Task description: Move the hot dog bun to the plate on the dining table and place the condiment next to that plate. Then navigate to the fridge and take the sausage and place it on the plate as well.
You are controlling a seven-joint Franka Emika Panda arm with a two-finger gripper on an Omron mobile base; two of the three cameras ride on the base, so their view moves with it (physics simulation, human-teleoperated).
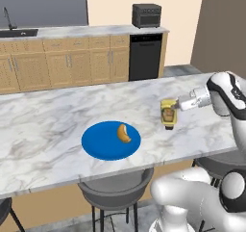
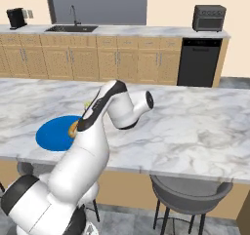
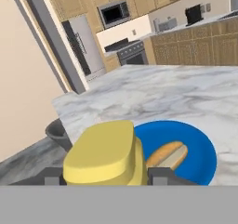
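Note:
My gripper is shut on the condiment, a yellow squeeze bottle held low over the dining table, just right of the plate. Whether the bottle touches the marble I cannot tell. The hot dog bun lies on the right part of the blue plate. In the hand view the condiment sits between my fingertips, with the plate and bun just beyond it. The right base view has my arm across part of the plate and bun. The fridge stands far off. The sausage is out of view.
Grey stools stand under the table's near edge. Wooden cabinets with a sink, a black dishwasher and a toaster oven line the far wall. Bare marble stretches left of the plate.

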